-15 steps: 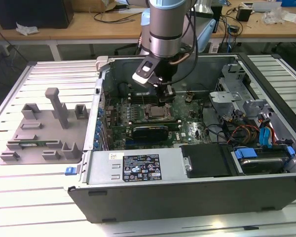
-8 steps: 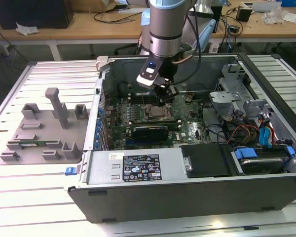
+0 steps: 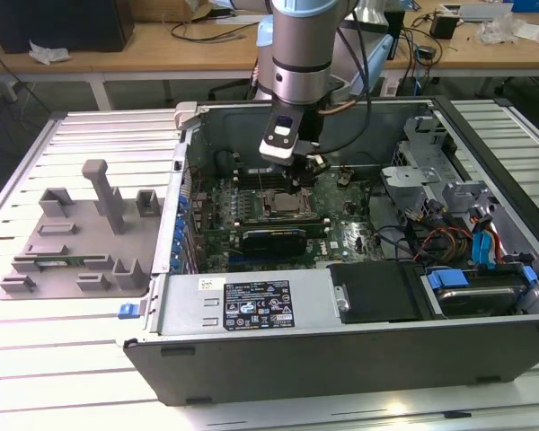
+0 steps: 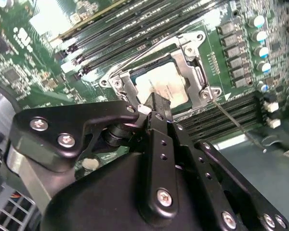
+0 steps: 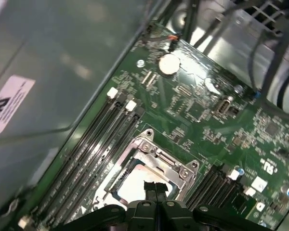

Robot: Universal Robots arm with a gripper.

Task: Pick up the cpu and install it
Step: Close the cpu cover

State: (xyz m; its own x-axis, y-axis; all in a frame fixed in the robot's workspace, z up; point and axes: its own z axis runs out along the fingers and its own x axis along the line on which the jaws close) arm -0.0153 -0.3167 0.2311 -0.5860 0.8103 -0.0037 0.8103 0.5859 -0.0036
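The cpu (image 4: 169, 85) lies flat inside the open metal socket frame (image 4: 196, 72) on the green motherboard (image 3: 341, 235), its pale silver top showing in both wrist views (image 5: 130, 186). My gripper (image 4: 155, 103) hangs just above the cpu's edge with its two black fingers pressed together and nothing between them. The first wrist view shows the fingertips (image 5: 150, 186) side by side over the chip. In the exterior view the gripper (image 3: 301, 182) reaches down into the open computer case over the socket (image 3: 283, 206).
Black memory slots (image 4: 135, 33) run beside the socket. The case walls (image 3: 251, 310) ring the board, with cables and a drive bay (image 3: 472, 242) on the exterior view's right. A grey parts fixture (image 3: 81, 233) sits outside the case on the exterior view's left.
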